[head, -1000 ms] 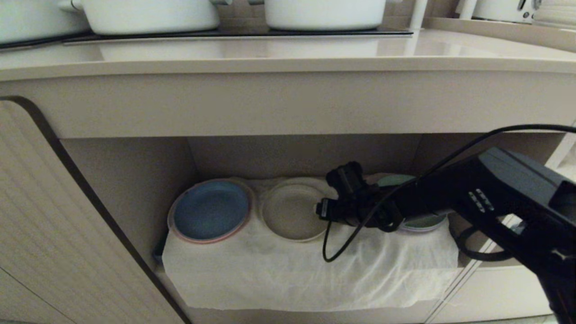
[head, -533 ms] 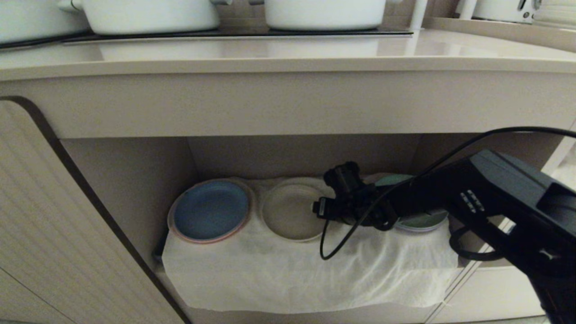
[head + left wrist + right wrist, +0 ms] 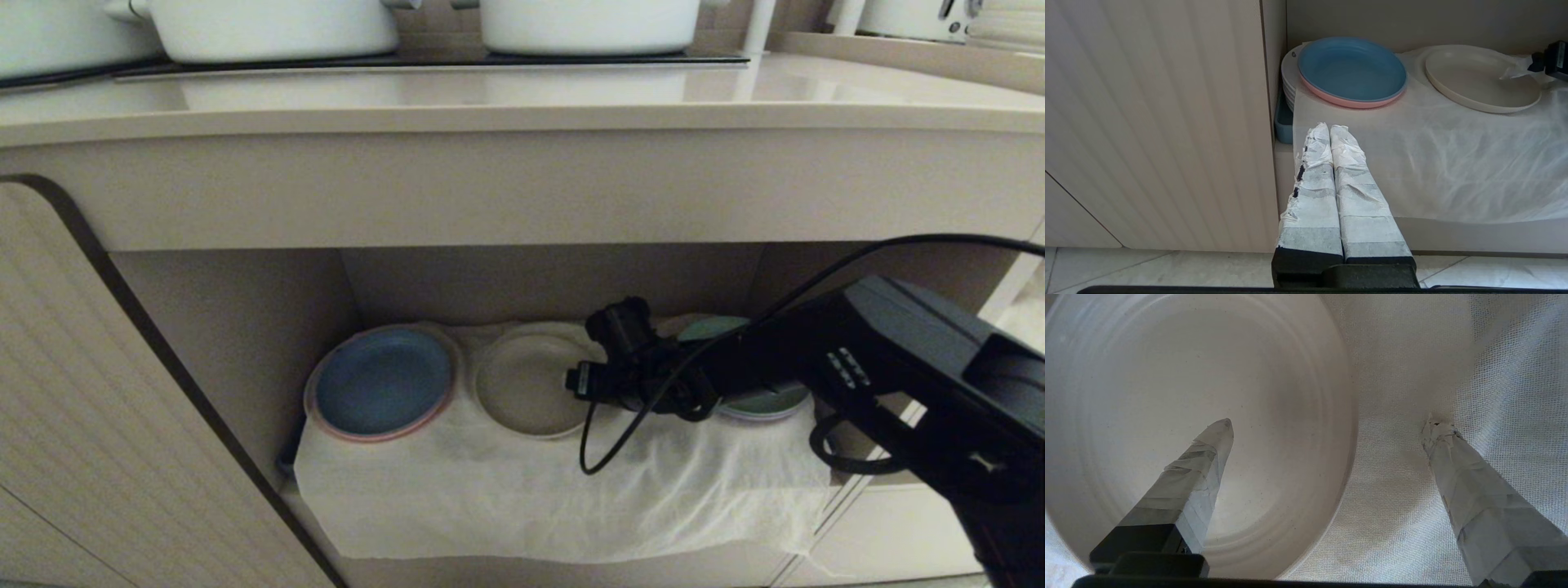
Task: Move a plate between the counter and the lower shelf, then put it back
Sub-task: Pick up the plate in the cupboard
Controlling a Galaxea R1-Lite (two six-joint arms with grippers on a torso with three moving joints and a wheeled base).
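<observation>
The cream plate (image 3: 522, 384) lies flat on the white cloth (image 3: 571, 498) of the lower shelf (image 3: 245, 327), between a blue plate and a green one. My right gripper (image 3: 1329, 421) is open and straddles the plate's right rim. One taped finger (image 3: 1208, 457) is over the plate's (image 3: 1188, 375) inside, and the other finger (image 3: 1457, 465) has its tip on the cloth outside the rim. Nothing is held. The counter (image 3: 490, 98) runs above the shelf. My left gripper (image 3: 1329, 128) is shut and empty, parked low before the shelf's left front corner, with the plate (image 3: 1478, 81) far off.
A blue plate (image 3: 382, 390) on a pink one sits at the shelf's left, and a green plate (image 3: 763, 402) is partly behind my right arm. Three white pots (image 3: 277, 28) (image 3: 588, 24) stand on the black hob. A ribbed cabinet door (image 3: 82, 408) stands open at left.
My right gripper has edged slightly left over the plate's rim and its cable has shifted with it. The plate has stayed put on the cloth.
</observation>
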